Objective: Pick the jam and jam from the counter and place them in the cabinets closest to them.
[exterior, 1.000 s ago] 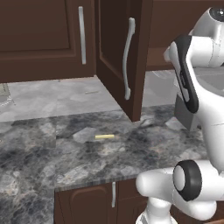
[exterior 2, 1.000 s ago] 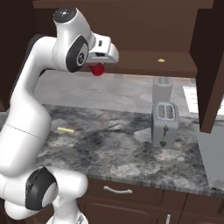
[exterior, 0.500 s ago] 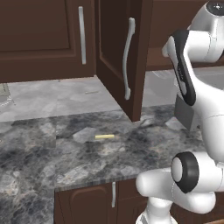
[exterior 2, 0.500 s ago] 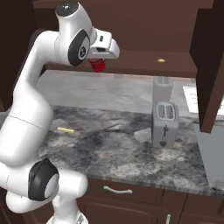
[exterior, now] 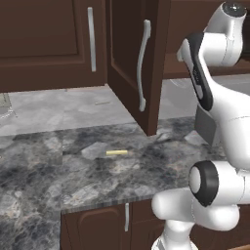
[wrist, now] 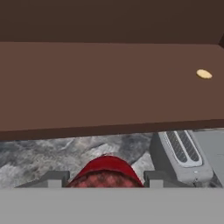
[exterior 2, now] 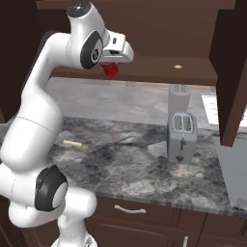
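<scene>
The claw (exterior 2: pixel 112 67) gripped the red jam (exterior 2: pixel 110 69) between its two fingers and held it high, just in front of the open cabinet's shelf (exterior 2: pixel 159 67) and near the shelf's left end. The jar was not yet on the shelf, so by my reading the pick of this jar was done and its placing was still to come. The other jam (the pinkish one) could not be found, so I cannot tell whether it was already stored or still waiting.

The hand view showed what the base views did not: the jar's red top (wrist: pixel 105 171) sat squarely between the finger tips (wrist: pixel 53 178), with the shelf's front edge (wrist: pixel 109 127) slightly above it and the broad brown shelf beyond. It also showed a small yellow bit (wrist: pixel 203 74) lying far right on the shelf.

The right base view gave the setting: the toaster (exterior 2: pixel 181 136) stood on the tabletop (exterior 2: pixel 120 159) to the right, well below the shelf. The left base view showed the cabinet's open door (exterior: pixel 136 63) with its long handle (exterior: pixel 142 63), and a yellow stick (exterior: pixel 116 153) lying on the tabletop.
</scene>
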